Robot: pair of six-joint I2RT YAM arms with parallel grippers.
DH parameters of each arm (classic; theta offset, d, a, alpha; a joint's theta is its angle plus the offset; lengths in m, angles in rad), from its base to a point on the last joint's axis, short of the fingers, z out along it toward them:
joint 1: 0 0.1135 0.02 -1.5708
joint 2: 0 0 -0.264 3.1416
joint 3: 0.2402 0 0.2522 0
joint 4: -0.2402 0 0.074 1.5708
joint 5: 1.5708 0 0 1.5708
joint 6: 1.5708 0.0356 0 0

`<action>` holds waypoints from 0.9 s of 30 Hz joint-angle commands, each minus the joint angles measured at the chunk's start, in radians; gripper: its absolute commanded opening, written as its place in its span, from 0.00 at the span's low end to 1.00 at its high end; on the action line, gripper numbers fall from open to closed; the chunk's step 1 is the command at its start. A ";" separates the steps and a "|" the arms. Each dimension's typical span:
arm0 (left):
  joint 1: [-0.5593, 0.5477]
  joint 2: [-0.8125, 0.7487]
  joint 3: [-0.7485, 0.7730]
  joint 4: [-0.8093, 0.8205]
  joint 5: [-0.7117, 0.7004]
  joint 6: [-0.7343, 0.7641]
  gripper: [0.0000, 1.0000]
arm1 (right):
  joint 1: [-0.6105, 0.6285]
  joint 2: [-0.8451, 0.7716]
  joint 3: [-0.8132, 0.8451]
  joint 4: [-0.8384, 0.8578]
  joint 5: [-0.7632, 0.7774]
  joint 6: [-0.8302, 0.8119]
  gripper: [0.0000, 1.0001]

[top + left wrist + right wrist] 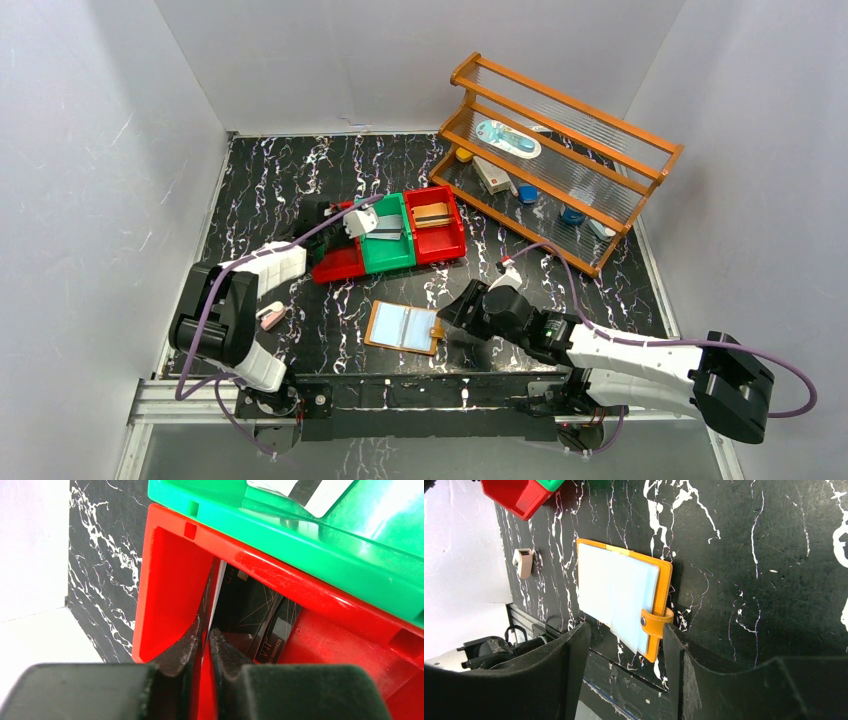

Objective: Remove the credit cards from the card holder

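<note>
The card holder (404, 327) (624, 587) lies open near the front of the table, tan-orange with pale blue pockets facing up and its snap tab (656, 622) on the right. My right gripper (455, 312) (626, 627) hovers open at its tab side, with nothing between its fingers. My left gripper (340, 225) (205, 627) is down in the left red bin (338, 264) (170, 580), shut on a thin credit card (216, 590) seen edge-on. A black card marked VIP (274, 632) lies in that bin. A grey card (386, 228) rests in the green bin (390, 252).
A second red bin (440, 240) holds tan-gold cards. A wooden rack (560, 150) with small items stands at the back right. A small pink object (270, 317) (524, 562) lies at the front left. White walls close in the table.
</note>
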 commanded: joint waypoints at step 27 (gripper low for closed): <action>0.005 -0.644 -0.092 -0.115 0.294 -0.922 0.98 | 0.036 0.389 0.453 -0.325 0.031 -0.152 0.74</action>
